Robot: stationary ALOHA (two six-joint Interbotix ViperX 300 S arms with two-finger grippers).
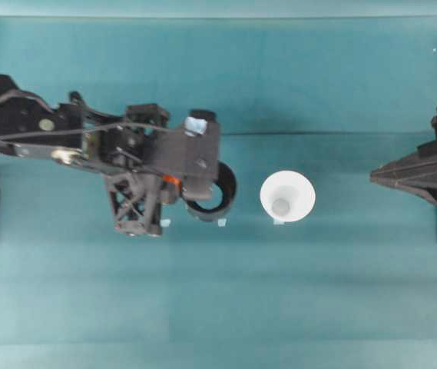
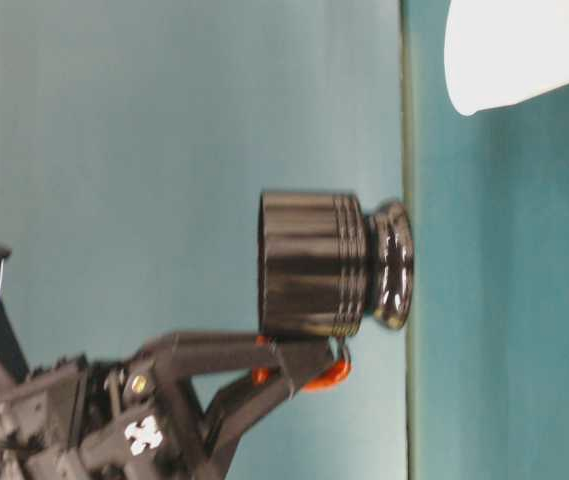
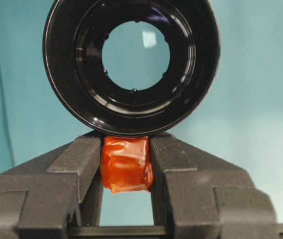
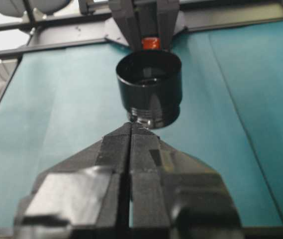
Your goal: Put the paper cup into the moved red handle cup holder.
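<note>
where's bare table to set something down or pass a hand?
Free: the wide teal strip on the near side of the table, below everything in the overhead view; the far strip above; the gap between the paper cup and the shut right hand. Crowded: around the holder, where the left hand clamps its orange handle.

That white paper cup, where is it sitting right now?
From overhead, the paper cup stands mouth-up near the middle of the table, just right of the black cup holder, whose handle the left claw grips.

Left gripper (image 3: 126,164) clamps a tab; right gripper (image 4: 130,130) seemingly closed.
</note>
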